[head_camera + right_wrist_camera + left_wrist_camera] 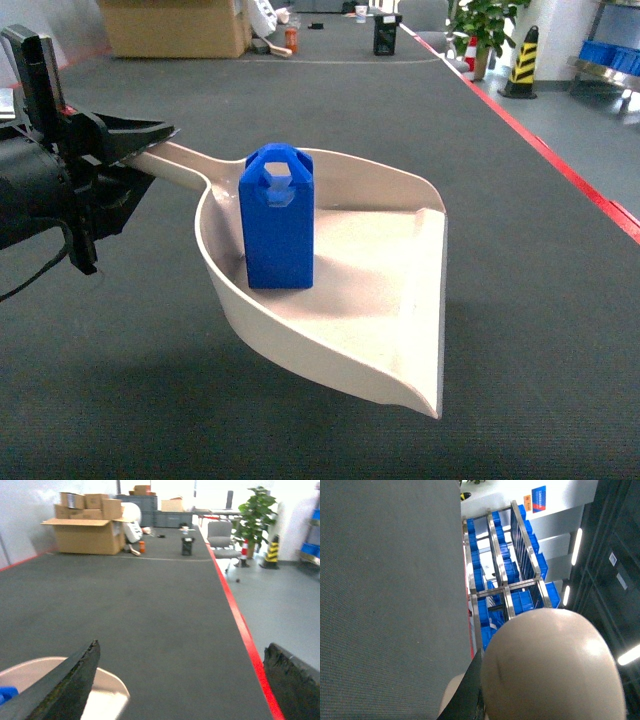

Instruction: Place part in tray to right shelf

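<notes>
We have the blue part [278, 220] standing upright in the tray [380, 330], whose handle our left hand [120, 140] pinches, our right hand [175, 680] hangs spread and empty, and carrying it to the right shelf [505, 575] remains.

Open cardboard box [175, 27] at far left, potted plant [487, 25], striped yellow-black bollard [522, 62], grey carpet [330, 100]
</notes>
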